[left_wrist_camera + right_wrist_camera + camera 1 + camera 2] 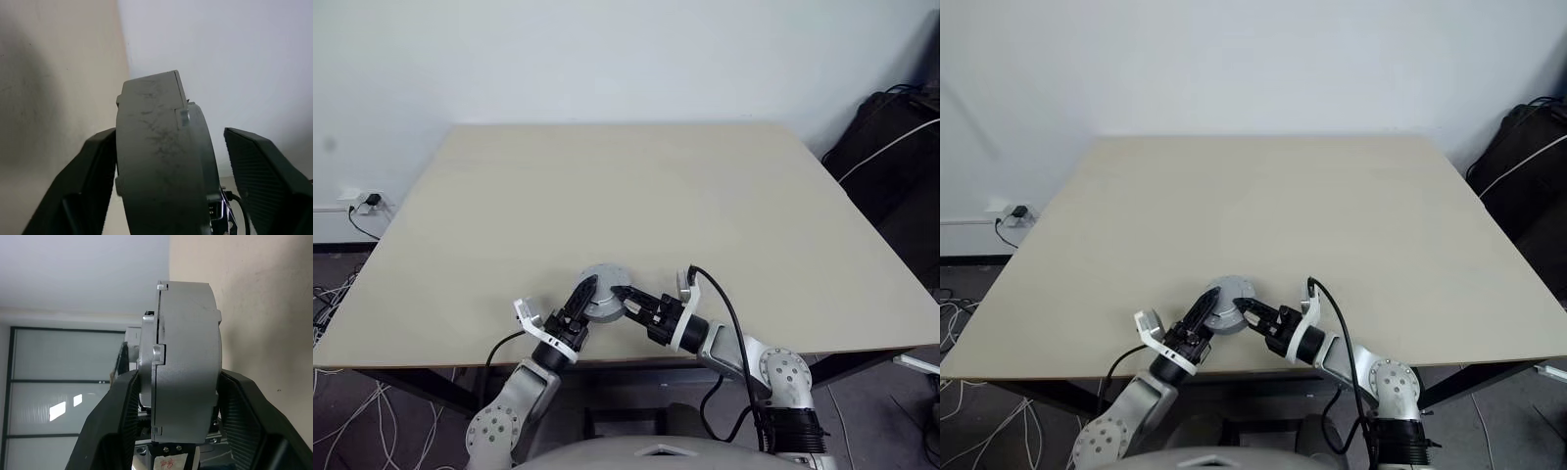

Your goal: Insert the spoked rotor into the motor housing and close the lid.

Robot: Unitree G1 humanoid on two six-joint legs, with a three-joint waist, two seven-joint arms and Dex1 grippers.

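Right wrist view shows my right gripper [171,411] clamped on both flat faces of the grey round assembly: the lid [146,377] sits on the housing [188,362] with a thin seam between them. From the head view, it is held at the near edge of the surface [626,196]. My left gripper [166,171] brackets the same part, one finger [83,186] touching, the other standing off, so it is released. I judge the rotor inside and the lid on; only setting it down remains.
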